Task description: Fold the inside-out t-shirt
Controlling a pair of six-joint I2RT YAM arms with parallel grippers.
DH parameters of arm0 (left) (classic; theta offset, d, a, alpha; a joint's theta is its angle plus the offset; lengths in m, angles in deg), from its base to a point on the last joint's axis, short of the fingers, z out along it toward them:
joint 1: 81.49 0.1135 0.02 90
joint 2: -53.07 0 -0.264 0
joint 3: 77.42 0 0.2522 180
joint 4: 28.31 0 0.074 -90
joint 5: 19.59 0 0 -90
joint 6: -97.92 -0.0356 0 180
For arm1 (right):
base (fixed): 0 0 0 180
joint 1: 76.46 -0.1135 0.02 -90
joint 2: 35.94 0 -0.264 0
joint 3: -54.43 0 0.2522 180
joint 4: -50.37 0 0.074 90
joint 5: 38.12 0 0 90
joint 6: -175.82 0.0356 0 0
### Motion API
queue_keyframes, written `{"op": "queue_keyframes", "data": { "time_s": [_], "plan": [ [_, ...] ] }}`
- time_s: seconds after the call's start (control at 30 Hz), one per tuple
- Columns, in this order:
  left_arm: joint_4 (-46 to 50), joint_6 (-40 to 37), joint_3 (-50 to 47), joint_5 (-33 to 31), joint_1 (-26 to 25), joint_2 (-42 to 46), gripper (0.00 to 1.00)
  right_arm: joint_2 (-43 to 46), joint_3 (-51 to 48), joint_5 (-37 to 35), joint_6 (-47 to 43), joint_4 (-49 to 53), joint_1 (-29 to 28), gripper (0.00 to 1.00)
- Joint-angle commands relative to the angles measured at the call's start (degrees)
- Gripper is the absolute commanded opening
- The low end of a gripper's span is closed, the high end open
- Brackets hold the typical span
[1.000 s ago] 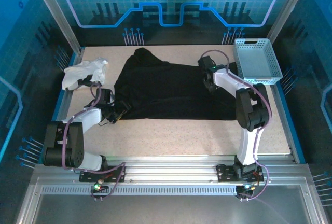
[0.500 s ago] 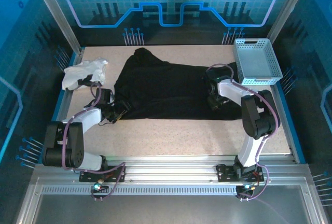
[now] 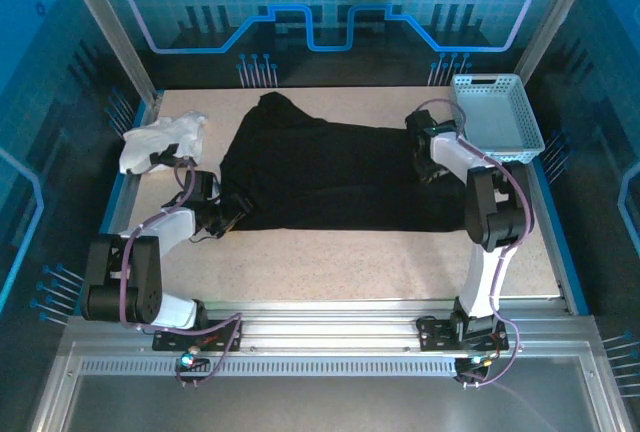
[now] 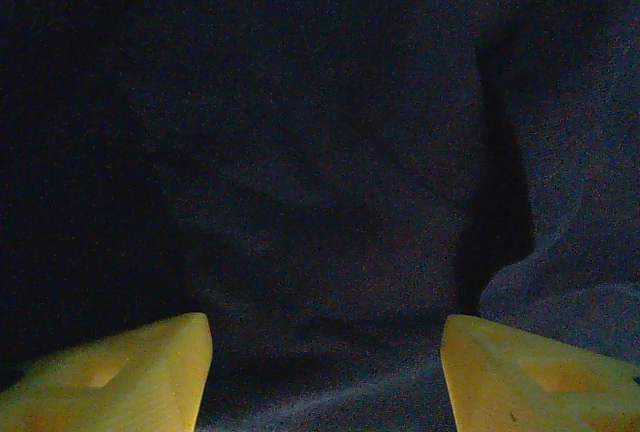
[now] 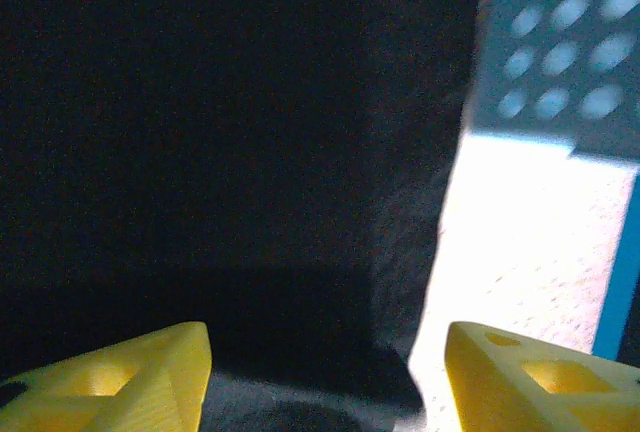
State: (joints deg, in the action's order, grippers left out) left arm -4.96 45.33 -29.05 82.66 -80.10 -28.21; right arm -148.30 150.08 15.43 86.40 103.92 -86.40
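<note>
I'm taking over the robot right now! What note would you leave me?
Left gripper: open, low over the left near edge of the large black cloth t-shirt.
Right gripper: open, at the shirt's right edge, near the pale blue plastic basket.
Done: the shirt lies on the speckled table, folded in half lengthwise.
Left: the remaining folds.

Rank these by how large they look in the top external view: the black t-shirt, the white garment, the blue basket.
1. black t-shirt
2. blue basket
3. white garment, somewhat smaller than the basket
</note>
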Motion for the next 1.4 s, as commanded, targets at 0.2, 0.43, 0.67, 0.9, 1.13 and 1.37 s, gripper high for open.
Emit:
{"op": "queue_keyframes", "data": {
  "time_s": [0.2,0.43,0.67,0.9,1.13,1.37],
  "plan": [
    [1.1,-0.5,0.0,-0.6,0.5,1.9,0.64,2.6,3.6,-2.0,-0.9,2.8,-0.5,0.62],
    [-0.9,2.9,3.0,-0.2,0.4,8.6,0.64,10.9,-5.9,30.8,-1.4,-8.5,-17.8,0.64],
    [-2.9,4.6,7.2,4.7,-1.7,1.1,0.62,5.3,-1.6,37.5,-0.3,-16.0,-28.4,0.64],
    [-3.1,3.5,11.0,2.7,-4.8,-4.8,0.62,5.0,-2.1,35.8,0.4,-15.4,-28.4,0.64],
    [-5.1,3.7,14.1,2.6,-5.6,-11.7,0.57,9.3,-6.9,35.0,1.7,-16.9,-26.6,0.64],
    [-7.0,5.3,17.0,3.7,-5.9,-15.2,0.32,11.8,-9.1,33.7,2.2,-17.2,-25.2,0.64]
  ]
}}
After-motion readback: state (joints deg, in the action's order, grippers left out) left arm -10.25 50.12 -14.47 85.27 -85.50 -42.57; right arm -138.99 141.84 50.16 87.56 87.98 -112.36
